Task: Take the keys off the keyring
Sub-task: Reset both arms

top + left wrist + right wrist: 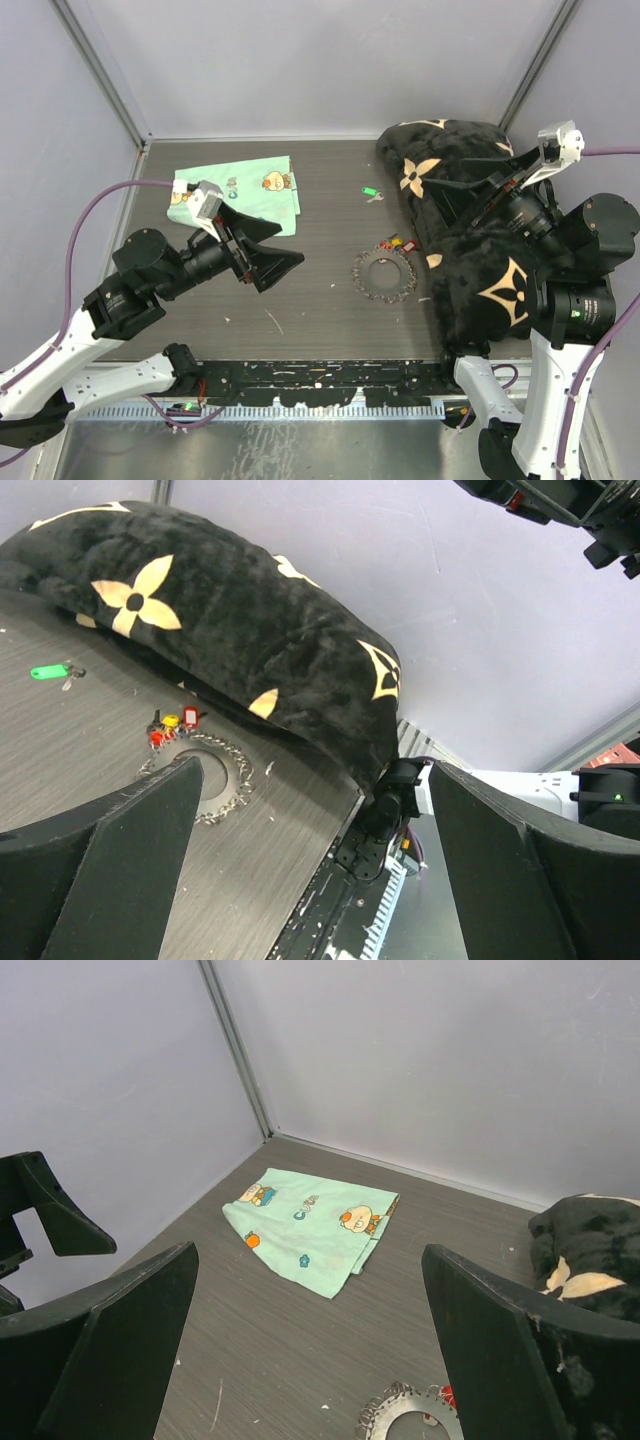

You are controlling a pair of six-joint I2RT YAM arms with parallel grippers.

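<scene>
While both arms hang clear of the work, the grey table [320, 215] carries everything under review. A black plush cushion [475, 265] with cream flower motifs fills the right side, running from the far corner almost to the near edge. The right gripper [450, 175] hovers above its far part, fingers spread wide with nothing between them. The left gripper [290, 247] hangs over the left-centre of the table, fingers likewise wide apart and empty, pointing toward the ring. A mint-green cartoon-print cloth [240, 195] lies flat at the far left.

The keyring [385, 293] lies flat on the bare table near the centre, just beside the cushion's inner edge and apart from both grippers; its rim is fringed with small silver pieces. A cluster of keys [395, 243] with red and orange heads sits at its far edge, touching the rim. Whether they are threaded on cannot be told. One green-headed key [371, 191] lies alone, well apart from the ring, toward the far side.
</scene>
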